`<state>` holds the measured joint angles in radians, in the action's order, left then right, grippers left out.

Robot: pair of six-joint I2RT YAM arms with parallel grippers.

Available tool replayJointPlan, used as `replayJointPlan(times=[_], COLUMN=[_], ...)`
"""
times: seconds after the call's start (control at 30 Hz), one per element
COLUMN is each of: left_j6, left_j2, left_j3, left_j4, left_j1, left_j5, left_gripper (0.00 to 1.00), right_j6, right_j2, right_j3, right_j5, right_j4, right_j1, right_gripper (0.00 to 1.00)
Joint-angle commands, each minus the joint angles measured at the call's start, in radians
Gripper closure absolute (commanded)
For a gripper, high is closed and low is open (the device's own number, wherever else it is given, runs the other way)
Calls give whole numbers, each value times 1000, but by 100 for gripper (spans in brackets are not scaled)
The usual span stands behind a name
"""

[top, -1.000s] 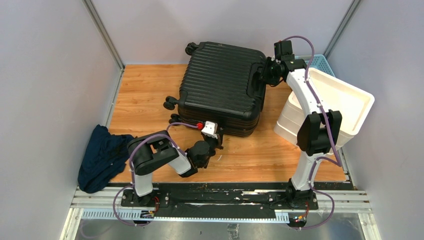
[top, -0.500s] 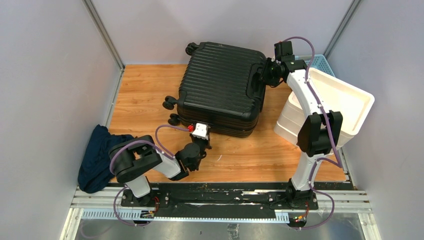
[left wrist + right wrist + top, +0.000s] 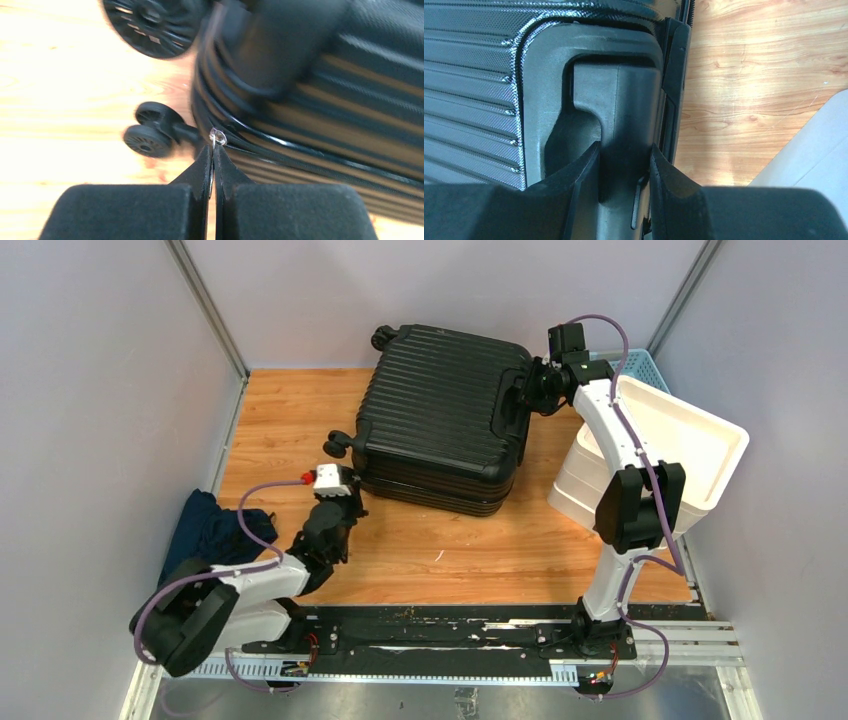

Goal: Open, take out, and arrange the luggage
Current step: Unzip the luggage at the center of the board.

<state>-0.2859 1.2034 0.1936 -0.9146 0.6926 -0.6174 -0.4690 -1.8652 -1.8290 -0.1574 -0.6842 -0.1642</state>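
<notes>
One piece of luggage (image 3: 445, 415), a large black ribbed hard-shell suitcase, lies flat on the wooden table (image 3: 280, 420), shell up, set toward the far edge and about midway across. Its small black wheels (image 3: 145, 140) face the table's left edge and its moulded black handle (image 3: 616, 100) faces the right. I'd judge the long axis to run left to right along the ribs, skewed a touch so the wheeled end sits nearer the far-left corner. At the near-left corner of the case, the left gripper (image 3: 212, 152) has its fingers pressed tight together on the small silver zipper pull (image 3: 218, 136), right at the seam beside the wheels. Over on the right, the right gripper (image 3: 624, 165) has its fingers clamped around the handle, bracing the case. The lid is not yet up, so this looks like the unzipping step. To do it well, draw the pull along the line of the seam, low and parallel to the shell. Follow the corner's curve rather than cutting across it, with the handle grip firm so the case doesn't swivel on its wheels. A hard tug could slip that thin ring out of the pinch. Further out, a stack of open white plastic bins stands at the right edge. A light-blue mesh basket (image 3: 640, 365) sits behind it, and a crumpled dark-blue cloth (image 3: 205, 550) lies at the near-left corner.
</notes>
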Motion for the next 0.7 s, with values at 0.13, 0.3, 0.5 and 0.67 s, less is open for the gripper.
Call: replayJointPlan(times=[0.13, 0.3, 0.5, 0.67], left_j6=[-244, -369, -481, -431], left_j2=[-33, 186, 151, -163], left_j3=[57, 201, 145, 79], left_j4=[97, 60, 54, 297], left_j1=[-404, -534, -598, -599], left_j5=[391, 738, 713, 656], left_gripper=[100, 100, 71, 38], right_j6=[3, 13, 44, 57], right_j2=[55, 57, 87, 112], right_j3=[-26, -20, -40, -83], right_j5=[-125, -145, -166, -173], right_j4=[94, 94, 105, 118], right_j1=[12, 11, -6, -31], right_gripper=[100, 100, 100, 100])
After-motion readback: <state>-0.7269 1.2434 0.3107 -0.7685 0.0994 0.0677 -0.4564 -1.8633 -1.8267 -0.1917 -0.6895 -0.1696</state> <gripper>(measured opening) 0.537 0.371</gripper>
